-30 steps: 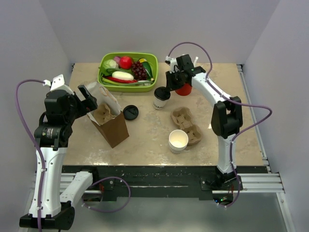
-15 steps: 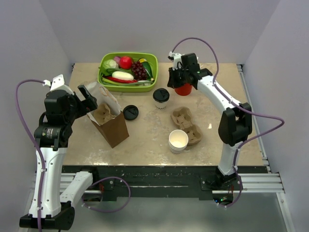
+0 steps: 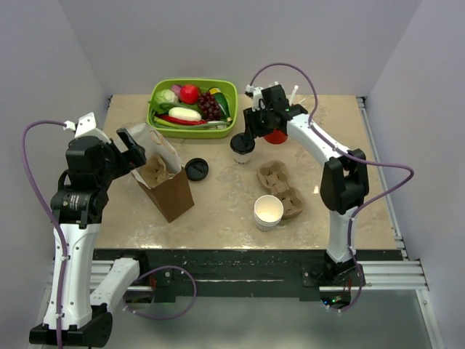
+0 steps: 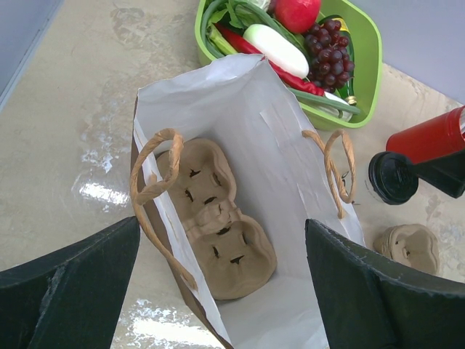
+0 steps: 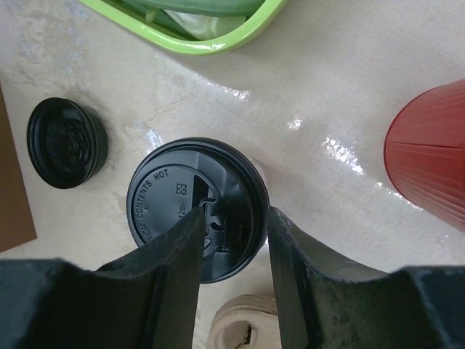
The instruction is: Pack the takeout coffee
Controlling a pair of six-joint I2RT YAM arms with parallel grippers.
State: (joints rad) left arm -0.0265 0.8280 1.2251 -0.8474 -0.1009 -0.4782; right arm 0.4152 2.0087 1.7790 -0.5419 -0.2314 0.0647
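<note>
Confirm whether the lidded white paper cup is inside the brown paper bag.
No, the brown paper bag holds only a cardboard cup carrier; the lidded white paper cup stands outside.

red cup (image 5: 430, 156) cut off rt edge, green tray (image 5: 218, 40) cropped top

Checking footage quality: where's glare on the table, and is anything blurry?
Left wrist view: glare patches on the table left of the paper bag. Right wrist view: glare beside the red cup, coffee lid lettering sharp. Top view: even light, nothing blurred.
</note>
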